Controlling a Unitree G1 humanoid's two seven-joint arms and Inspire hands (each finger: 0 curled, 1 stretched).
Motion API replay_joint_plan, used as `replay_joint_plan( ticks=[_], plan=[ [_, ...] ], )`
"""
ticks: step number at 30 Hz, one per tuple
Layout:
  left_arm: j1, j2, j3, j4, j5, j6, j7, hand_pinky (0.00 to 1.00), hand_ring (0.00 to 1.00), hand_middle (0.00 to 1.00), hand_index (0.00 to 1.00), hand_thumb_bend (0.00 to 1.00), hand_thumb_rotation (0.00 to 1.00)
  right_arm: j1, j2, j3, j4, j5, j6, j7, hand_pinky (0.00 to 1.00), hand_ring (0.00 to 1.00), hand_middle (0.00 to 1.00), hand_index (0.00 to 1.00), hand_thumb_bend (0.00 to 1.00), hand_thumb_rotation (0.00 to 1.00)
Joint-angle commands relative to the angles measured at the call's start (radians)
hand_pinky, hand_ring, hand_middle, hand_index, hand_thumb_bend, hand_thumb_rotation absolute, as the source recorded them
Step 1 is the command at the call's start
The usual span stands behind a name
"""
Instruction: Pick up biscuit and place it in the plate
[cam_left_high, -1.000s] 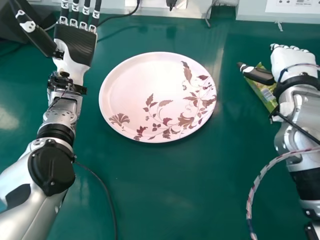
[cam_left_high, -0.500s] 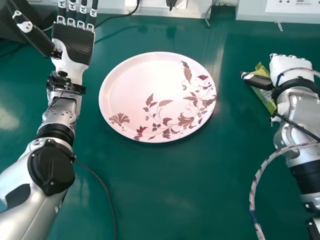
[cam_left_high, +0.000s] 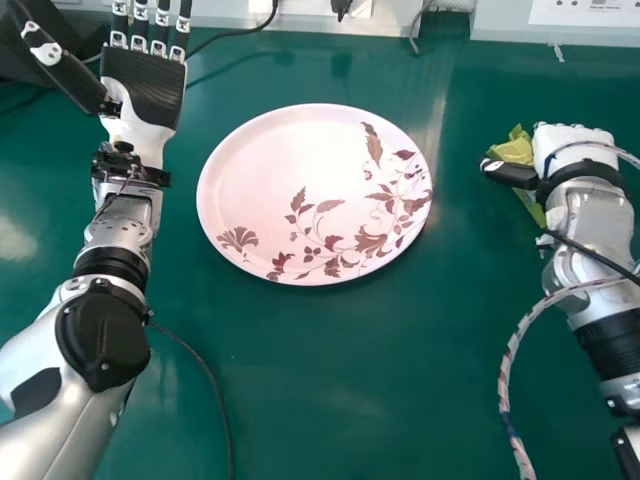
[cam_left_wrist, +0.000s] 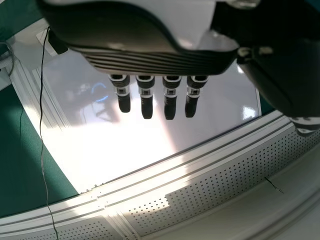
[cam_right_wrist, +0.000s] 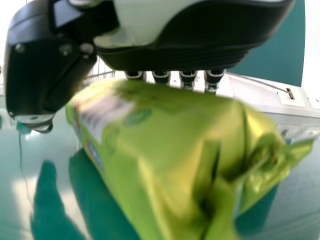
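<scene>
In the head view my right hand (cam_left_high: 575, 145) is at the right side of the table, its fingers curled round the green biscuit packet (cam_left_high: 516, 150), which pokes out between thumb and palm. The right wrist view has the packet (cam_right_wrist: 160, 130) close up and slanted under my right hand (cam_right_wrist: 185, 50), the far fingers partly hidden behind it. A round pinkish plate (cam_left_high: 310, 180) with brown leaf patterns lies in the middle, left of that hand. My left hand (cam_left_high: 145, 88) is beyond the plate's left side, fingers straight and empty; the left wrist view also shows this hand (cam_left_wrist: 155, 60).
A green table (cam_left_high: 330, 380) lies beneath everything. Cables (cam_left_high: 264, 22) run by its back edge, where a pale panel (cam_left_high: 590, 22) stands. A dark object (cam_left_high: 50, 55) sits behind my left thumb, and a braided cable (cam_left_high: 510, 370) hangs beside my right forearm.
My right hand has moved slightly nearer the robot and a little left, its fingers curled about as before; the packet has shifted and tilted with it. The left hand has drifted very slightly left.
</scene>
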Motion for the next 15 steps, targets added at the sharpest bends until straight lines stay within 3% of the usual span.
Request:
replay_joint_plan(
  ticks=[1, 11, 15],
  plan=[
    [0.004, 0.008, -0.005, -0.004, 0.001, -0.008, -0.002, 1.0, 0.99, 1.0, 0.98, 1.0, 0.7, -0.012, -0.017, 0.005, 0.016, 0.015, -0.002, -0.005, 0.95, 0.89, 1.0, 1.0, 0.89, 0.79],
    [0.002, 0.007, 0.002, -0.012, -0.011, -0.006, 0.003, 1.0, 0.99, 1.0, 0.99, 1.0, 0.71, -0.016, -0.033, 0.024, 0.051, 0.028, -0.008, -0.012, 0.94, 0.91, 1.0, 1.0, 0.92, 0.94],
    [0.003, 0.009, 0.002, -0.015, -0.013, -0.002, -0.014, 1.0, 0.99, 1.0, 0.99, 1.0, 0.7, -0.018, -0.036, 0.03, 0.064, 0.035, -0.006, -0.008, 0.97, 0.91, 1.0, 1.0, 0.91, 0.88]
  ],
)
